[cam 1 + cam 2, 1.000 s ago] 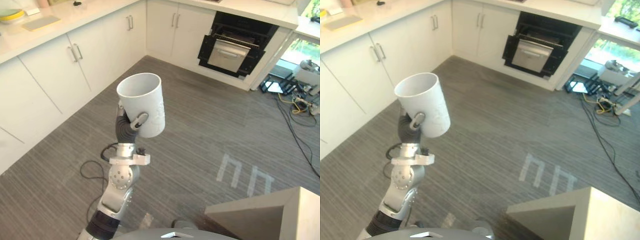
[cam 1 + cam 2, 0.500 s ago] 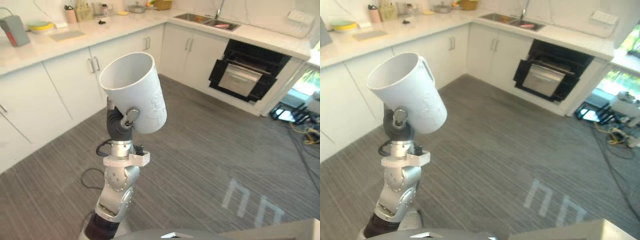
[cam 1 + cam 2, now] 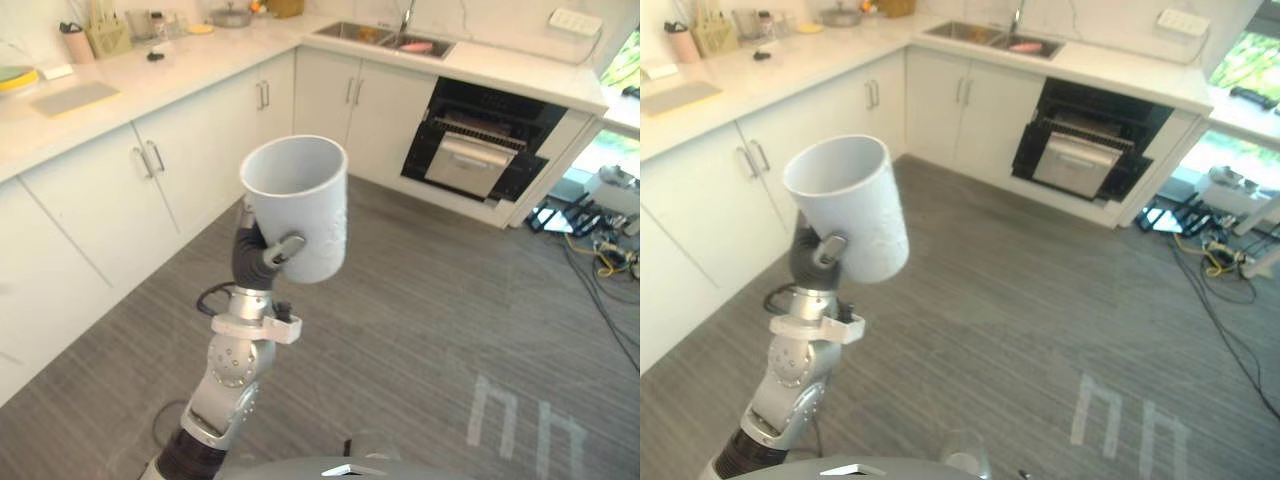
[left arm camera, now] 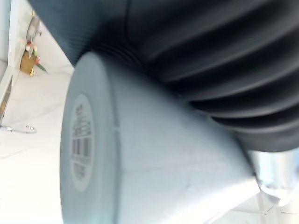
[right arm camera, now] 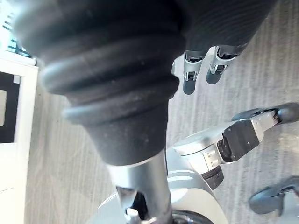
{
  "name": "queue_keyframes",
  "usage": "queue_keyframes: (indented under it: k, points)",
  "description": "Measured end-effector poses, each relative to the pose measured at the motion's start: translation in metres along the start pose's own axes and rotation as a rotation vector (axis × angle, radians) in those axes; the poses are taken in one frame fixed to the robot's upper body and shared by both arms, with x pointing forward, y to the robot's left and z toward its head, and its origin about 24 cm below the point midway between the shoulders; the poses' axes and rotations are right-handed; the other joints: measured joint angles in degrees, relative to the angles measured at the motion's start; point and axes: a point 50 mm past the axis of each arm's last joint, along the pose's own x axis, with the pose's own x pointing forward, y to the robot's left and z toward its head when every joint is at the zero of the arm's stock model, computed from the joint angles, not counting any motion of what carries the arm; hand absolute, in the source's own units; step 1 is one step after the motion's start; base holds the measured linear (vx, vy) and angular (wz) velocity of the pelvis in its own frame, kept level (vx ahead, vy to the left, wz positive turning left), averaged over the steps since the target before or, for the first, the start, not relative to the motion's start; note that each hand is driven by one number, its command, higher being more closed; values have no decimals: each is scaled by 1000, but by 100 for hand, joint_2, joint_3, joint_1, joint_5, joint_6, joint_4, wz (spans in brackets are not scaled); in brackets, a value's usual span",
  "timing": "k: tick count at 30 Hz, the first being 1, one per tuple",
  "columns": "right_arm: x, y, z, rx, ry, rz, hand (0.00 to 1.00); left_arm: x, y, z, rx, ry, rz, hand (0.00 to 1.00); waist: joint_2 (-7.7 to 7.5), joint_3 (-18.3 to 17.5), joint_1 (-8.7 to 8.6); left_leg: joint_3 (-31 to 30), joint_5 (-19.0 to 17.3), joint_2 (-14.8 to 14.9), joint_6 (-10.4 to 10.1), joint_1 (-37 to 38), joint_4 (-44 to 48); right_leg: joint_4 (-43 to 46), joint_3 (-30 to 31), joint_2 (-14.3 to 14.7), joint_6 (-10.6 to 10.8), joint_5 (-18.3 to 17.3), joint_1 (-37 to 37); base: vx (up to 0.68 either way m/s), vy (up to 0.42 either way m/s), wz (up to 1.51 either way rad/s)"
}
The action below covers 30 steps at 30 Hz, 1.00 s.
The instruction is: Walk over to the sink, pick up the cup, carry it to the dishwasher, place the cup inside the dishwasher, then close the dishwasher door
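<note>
A white cup (image 3: 297,210) is held up in front of me at chest height, mouth upward and leaning slightly left. My left hand (image 3: 262,262) is shut on its lower side, thumb across the wall. The left wrist view shows the cup's base with a barcode label (image 4: 81,149) against the hand's dark cover (image 4: 201,56). The dishwasher (image 3: 480,150) is a dark open cavity under the far counter, its silver door partly lowered. The sink (image 3: 385,38) is set in the counter to its left. My right hand (image 5: 202,70) hangs over the floor with relaxed fingers.
White cabinets (image 3: 110,190) run along the left and far side under a pale counter (image 3: 130,75) carrying jars and a board. Cables and equipment (image 3: 600,230) lie on the floor at the right. Grey striped floor (image 3: 450,300) stretches between me and the dishwasher.
The camera has shifted, swinging up towards the counter and back down a little. The cup stays in my left hand and now stands more upright than half a second ago.
</note>
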Motion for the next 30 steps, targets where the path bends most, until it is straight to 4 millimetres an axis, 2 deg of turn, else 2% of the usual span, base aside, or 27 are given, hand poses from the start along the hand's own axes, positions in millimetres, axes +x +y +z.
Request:
queue_keyframes:
  k: [2,3,4,5,6,7,9,11,15,16,17,18,19,20,21,22,23,24,25,26,27,29,30]
  points:
    - [0,2,4,6,-26,4,0,3,-4,0,-12,-3,-17,100,75,-1,-23,-11,-85,243,-199,280,-116,-1048,-240,285,-141,-133,-259,451,-69,6]
    - [0,6,4,9,-31,13,0,5,-3,-1,-8,0,-18,100,119,-18,-22,27,-192,437,-392,394,-83,-1979,-289,572,-245,72,-304,445,-115,-15]
    - [-1,13,2,-7,-33,36,0,5,1,-2,5,5,-4,100,5,-73,-2,120,-269,472,-577,548,-71,-3101,-179,738,-414,933,-176,422,-133,-16]
    - [-2,17,-3,-16,-27,49,0,5,2,-2,10,8,3,100,-139,-158,11,155,-315,407,-675,628,-56,-3431,-84,692,-535,1644,-152,458,-179,-8]
    - [-5,17,-10,-37,-2,62,0,4,3,-9,2,31,26,100,-143,-252,28,152,-495,450,-858,808,18,-3437,-57,713,-255,1714,-8,459,-182,-1]
    - [-4,11,-4,-54,-20,58,0,3,-1,-16,-18,61,41,100,114,-262,56,177,-520,674,-879,794,169,-3657,-96,872,-297,1689,184,506,-208,3]
    - [-3,6,0,-83,-28,62,0,3,-7,-20,-47,73,44,100,247,-265,114,264,-473,776,-814,745,156,-3988,-143,937,-317,1676,397,314,-155,13]
    - [-3,7,-1,-78,-13,66,0,4,-11,-19,-61,68,29,100,252,-264,173,402,-146,892,-736,772,-269,-4332,-256,1030,-345,1668,774,164,-116,23]
    - [-3,7,-2,-76,-1,64,0,4,-16,-14,-75,50,-1,100,242,-307,263,594,-208,942,-753,843,-389,-4500,-288,1082,-403,1519,916,28,-1,9]
    - [-4,6,-3,-75,5,62,0,3,-20,-13,-84,48,-16,100,272,-280,326,657,-273,995,-804,839,-310,-4455,-275,1113,-511,1381,924,-26,45,9]
    - [-4,6,-3,-71,4,57,0,0,-22,-14,-86,59,-26,100,252,-245,338,594,-437,1060,-814,673,270,-4321,-233,1109,-537,1212,943,-36,35,10]
    - [-4,9,-3,-67,4,55,0,-1,-21,-16,-82,66,-30,100,153,-215,324,559,-482,1111,-777,441,887,-4273,-257,1078,-537,1179,986,-54,-13,15]
    - [-4,10,-4,-67,7,57,0,-6,-19,-18,-75,87,-24,100,81,-207,315,409,-409,1264,-643,-119,2120,-4442,-215,1024,-608,1202,1138,-52,1,-8]
    - [-4,10,-6,-68,19,57,0,-9,-19,-18,-79,89,-19,100,53,-214,379,264,-520,1306,-598,-381,2467,-4544,-124,1024,-625,1234,1234,-40,9,-24]
    - [-4,7,-6,-70,25,51,0,-10,-19,-18,-81,87,-21,100,123,-222,400,224,-613,1280,-610,-414,2238,-4545,-73,1037,-614,1243,1229,-19,111,-45]
    - [-5,-2,-3,-86,16,44,0,-11,-19,-17,-79,76,-25,100,336,-222,394,124,-610,1249,-622,-383,1447,-4584,-9,1118,-562,1304,1195,-34,158,-65]
    - [-5,-3,-4,-89,22,55,0,-15,-15,-18,-58,87,-20,100,322,-233,407,285,-609,1153,-706,-241,1120,-4766,243,1124,-506,1395,1234,-21,166,-68]
    - [-5,-3,-5,-87,26,52,0,-17,-14,-19,-54,95,-19,100,338,-272,397,373,-528,1133,-672,-193,930,-4873,308,1108,-522,1510,1311,65,154,-61]
    - [-5,4,-8,-68,32,60,0,-17,-13,-18,-41,88,-27,100,242,-335,312,507,-350,970,-651,-104,631,-4933,358,989,-539,1616,1285,103,104,-32]
    - [-5,7,-9,-59,37,60,0,-16,-14,-18,-39,80,-29,100,137,-332,297,559,-238,892,-635,-32,471,-5002,383,934,-440,1685,1285,106,89,-25]
    - [-5,11,-13,-41,48,65,0,-15,-15,-17,-28,68,-30,100,32,-354,263,612,-83,778,-634,45,178,-5162,414,882,-436,1776,1296,58,47,-10]
    - [-6,16,-16,-19,54,70,0,-14,-18,-16,-32,58,-41,100,-52,-372,212,610,45,668,-620,107,-92,-5316,396,821,-403,1841,1325,42,27,3]
    - [-7,19,-20,-33,65,68,0,-14,-32,-31,-44,120,-79,100,-267,-491,159,596,188,343,-493,386,-591,-5799,267,551,-112,2045,1646,0,0,0]
